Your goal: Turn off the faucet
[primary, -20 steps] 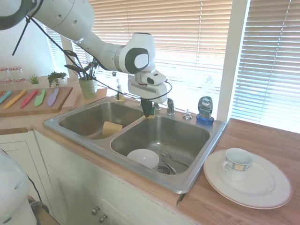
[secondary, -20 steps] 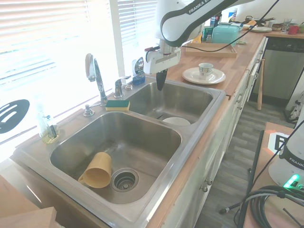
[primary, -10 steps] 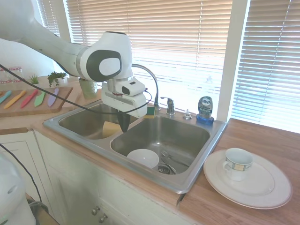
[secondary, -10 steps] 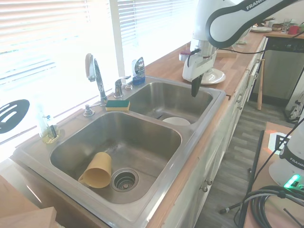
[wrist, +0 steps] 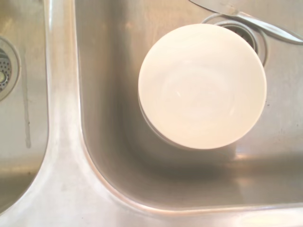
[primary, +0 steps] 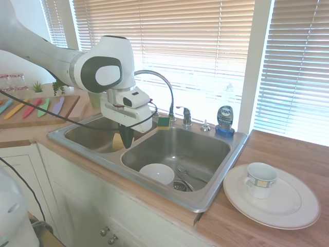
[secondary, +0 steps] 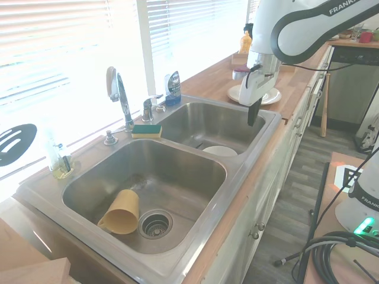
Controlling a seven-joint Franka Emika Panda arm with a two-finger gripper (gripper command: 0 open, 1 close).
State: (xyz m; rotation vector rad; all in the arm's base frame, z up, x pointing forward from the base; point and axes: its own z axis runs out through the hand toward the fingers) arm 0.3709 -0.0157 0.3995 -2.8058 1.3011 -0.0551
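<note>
Wrist view looks straight down on a white bowl [wrist: 202, 86] sitting in the sink basin beside the drain, with the steel divider [wrist: 61, 118] between the two basins running alongside it; no part of the tap shows there. From the first exterior view, the gripper [primary: 126, 139] hangs over the front part of the double sink [primary: 205, 203], near the divider, its dark fingers pressed together into one point and holding nothing. The second exterior view agrees: the gripper [secondary: 253, 113] hovers above the front rim of the basin nearest the plate [secondary: 237, 93].

The faucet [secondary: 118, 94] stands on the back deck of the sink by the window, its gooseneck spout arching up and its short chrome lever [secondary: 148, 106] beside it, next to a green and yellow sponge [secondary: 146, 131] and close to the blue dish-soap bottle [secondary: 172, 86]. Gripper and lever are well apart, with the whole basin between them. No water stream is visible at the spout.

Judging from this, either the lever is already down and the arm is clear of it, or the approach is not yet made. If it is not, the next move calls for reaching back across the basin to the lever and pushing it with the closed fingertips
</note>
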